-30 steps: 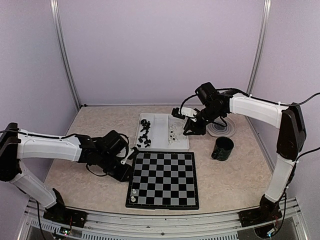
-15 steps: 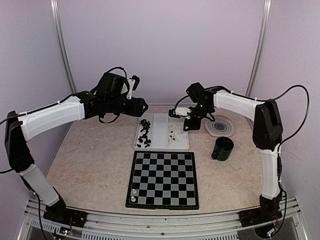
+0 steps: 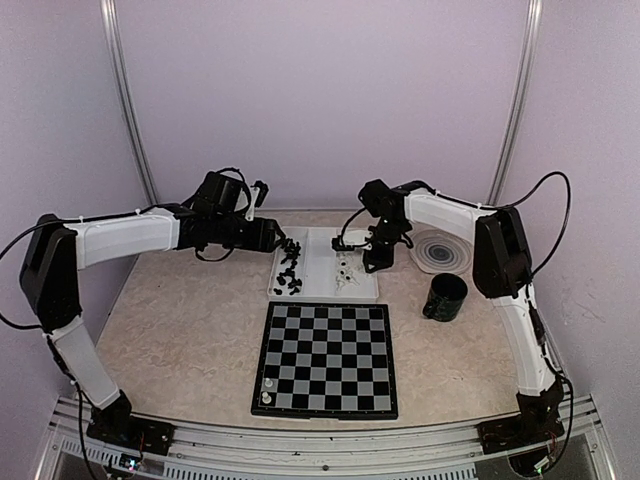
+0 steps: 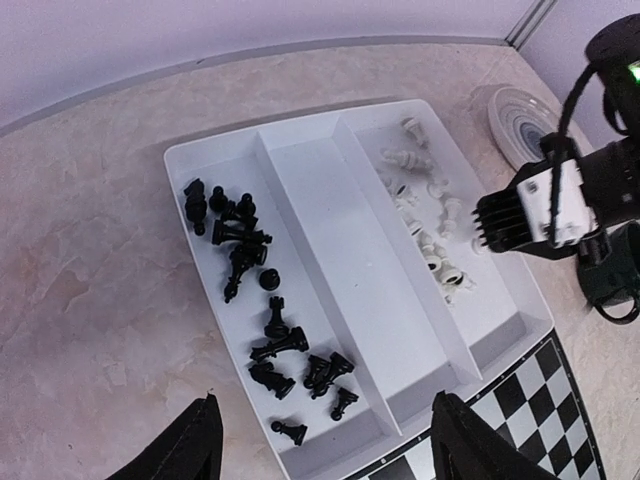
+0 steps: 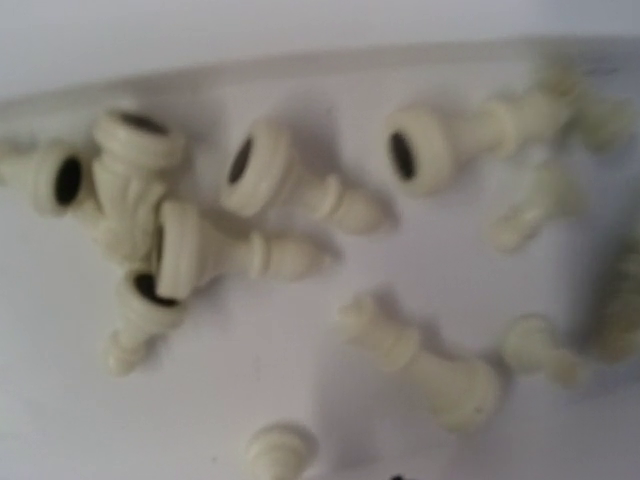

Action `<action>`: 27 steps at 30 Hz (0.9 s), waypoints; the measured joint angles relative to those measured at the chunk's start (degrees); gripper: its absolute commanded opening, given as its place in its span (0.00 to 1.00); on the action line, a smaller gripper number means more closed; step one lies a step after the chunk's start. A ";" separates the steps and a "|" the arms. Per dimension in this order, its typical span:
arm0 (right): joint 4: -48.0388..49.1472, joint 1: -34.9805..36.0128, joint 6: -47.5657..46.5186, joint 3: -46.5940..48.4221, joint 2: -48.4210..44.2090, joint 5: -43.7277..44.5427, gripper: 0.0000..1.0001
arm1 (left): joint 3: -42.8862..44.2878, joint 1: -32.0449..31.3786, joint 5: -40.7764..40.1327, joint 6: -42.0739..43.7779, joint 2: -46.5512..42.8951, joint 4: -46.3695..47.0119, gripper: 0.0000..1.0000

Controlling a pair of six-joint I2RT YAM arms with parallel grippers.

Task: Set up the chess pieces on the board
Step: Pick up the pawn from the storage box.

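Chess pieces (image 3: 290, 262) were nearly all in the white tray (image 4: 330, 210), not on the board (image 3: 325, 360). The board lay flat on the table (image 3: 180, 320), on the near side of the tray, right by its edge. Only two pale pieces (image 3: 267, 390) stood on it, in its near left corner.

The black pieces (image 4: 240, 235) lay in the tray's left part. The white pieces (image 5: 270, 170) lay in its right part.

The left hand (image 3: 270, 237) hung high over the black side. Its two fingers (image 4: 195, 445) stood wide apart with nothing between them, so it was open. The black pieces were below it and out in front. A little black pawn (image 4: 290, 432) lay on its side closest to the fingers. It seemed to point across, from one finger toward the other, so the hand might need to turn first.

The right hand (image 3: 375, 258) was down low over the white pieces, much nearer to them than the left hand was to the black ones. They lay tipped over, pointing every which way. One white piece (image 5: 420, 365) lay a bit apart from the heap, on a slant. That one looked easiest to pinch. I could not tell if the right hand was open or closed.
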 measured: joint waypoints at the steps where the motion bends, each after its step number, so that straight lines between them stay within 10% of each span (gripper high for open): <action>1: -0.55 0.11 -0.37 0.22 0.50 0.33 0.31 | 0.00 -0.22 0.42 0.00 -1.36 0.26 0.71; 27: -9.86 1.77 -3.21 8.90 6.60 2.62 0.00 | 0.33 -0.37 2.32 0.74 -5.01 1.60 0.70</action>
